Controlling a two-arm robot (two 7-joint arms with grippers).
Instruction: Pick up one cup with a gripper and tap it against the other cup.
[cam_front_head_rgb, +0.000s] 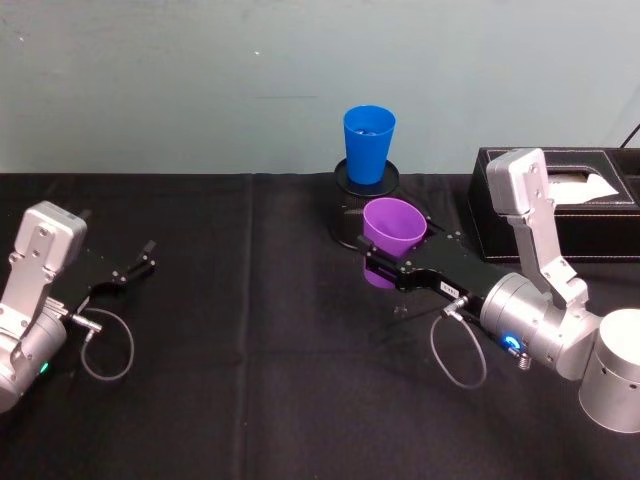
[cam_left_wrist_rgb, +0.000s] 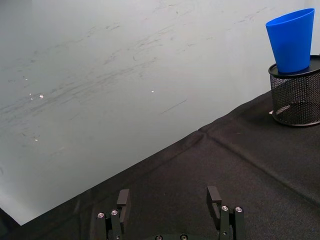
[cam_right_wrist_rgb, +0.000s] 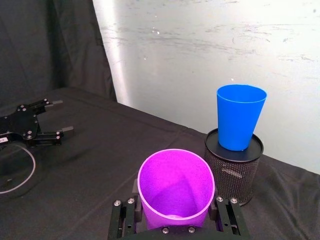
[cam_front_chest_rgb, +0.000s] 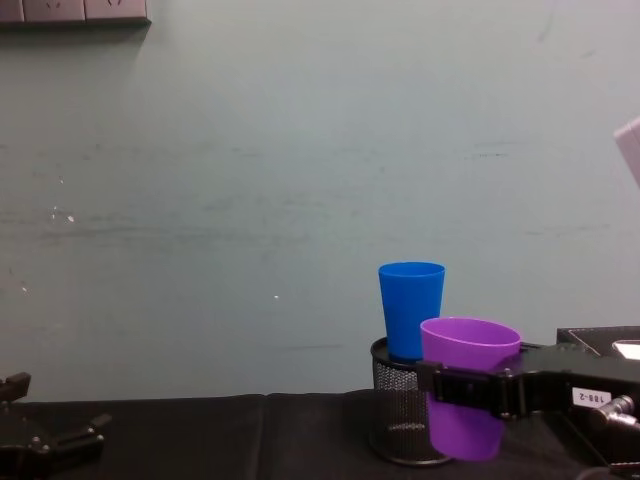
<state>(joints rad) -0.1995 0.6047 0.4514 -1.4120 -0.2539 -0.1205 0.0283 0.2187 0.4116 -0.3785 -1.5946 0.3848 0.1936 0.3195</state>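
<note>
Head view has the black worktop (cam_front_head_rgb: 250, 400) laid out like this: my right claw (cam_front_head_rgb: 398, 252) is reaching in from the right, clamped on the purple cup (cam_front_head_rgb: 393, 228) at about mid-height, 1 finger on each side. The left claw (cam_front_head_rgb: 138, 262) sits parked far to the left, fingers spread with nothing between them. Behind the purple cup is the black mesh holder (cam_front_head_rgb: 350, 205), and the blue cup (cam_front_head_rgb: 368, 142) stands upright on its lid.

So the pickup looks done to me. From the chest view the purple cup seems to hang just clear of the worktop, right in front of the holder and lower than the blue cup. The tap is what's left, since the 2 cups aren't touching yet. I reckon it needs a lift and a nudge forward.
</note>
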